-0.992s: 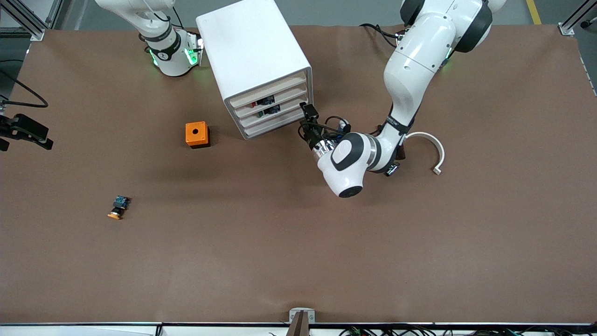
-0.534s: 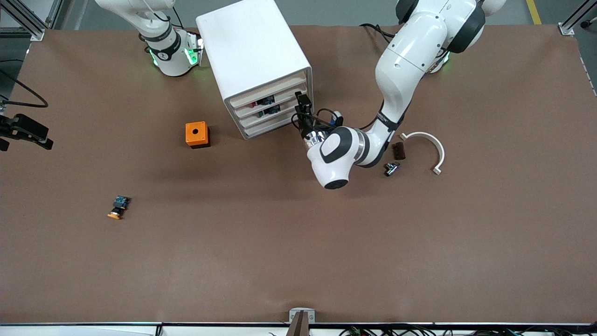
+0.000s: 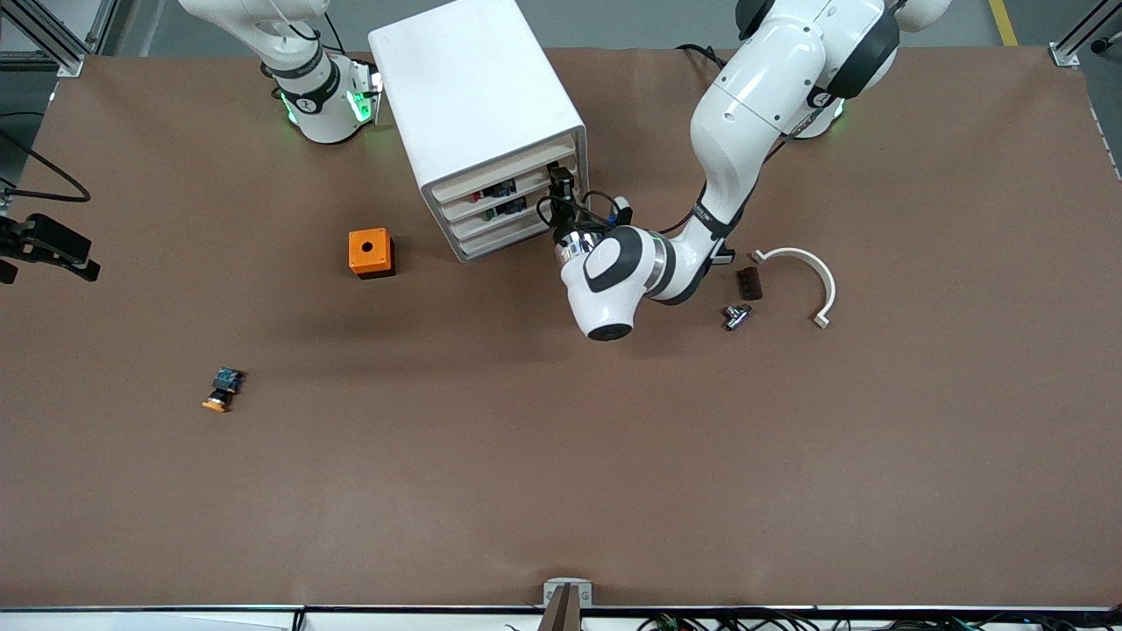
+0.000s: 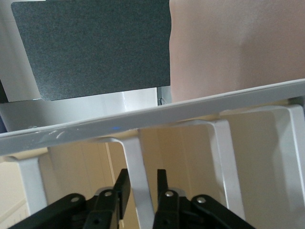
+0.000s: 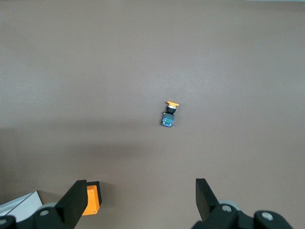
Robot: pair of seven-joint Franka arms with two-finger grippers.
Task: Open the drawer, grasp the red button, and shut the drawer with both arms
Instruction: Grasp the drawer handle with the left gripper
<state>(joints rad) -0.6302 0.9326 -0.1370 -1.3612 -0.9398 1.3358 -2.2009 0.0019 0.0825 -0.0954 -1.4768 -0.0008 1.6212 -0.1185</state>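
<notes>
The white cabinet (image 3: pixel 473 88) stands near the robots' bases with all four drawers shut. Through the front of the second drawer (image 3: pixel 530 188) I see the red-capped button (image 3: pixel 479 194). My left gripper (image 3: pixel 559 180) is at the cabinet's front, at the end toward the left arm. In the left wrist view my left gripper (image 4: pixel 143 172) is narrowly open, and a white handle strip (image 4: pixel 136 162) stands between its fingers. One finger touches the strip and a small gap shows at the other. My right gripper (image 5: pixel 139 182) is wide open and empty, high over the table, and waits.
An orange cube with a round hole (image 3: pixel 369 252) sits beside the cabinet, toward the right arm's end. An orange-capped button (image 3: pixel 223 390) lies nearer the front camera. A white curved piece (image 3: pixel 825 272), a brown block (image 3: pixel 748 283) and a small metal part (image 3: pixel 734 315) lie toward the left arm's end.
My left arm has swung toward the cabinet and brought its gripper up to the drawer fronts, uncovering the brown block and metal part. The right arm has not moved.
</notes>
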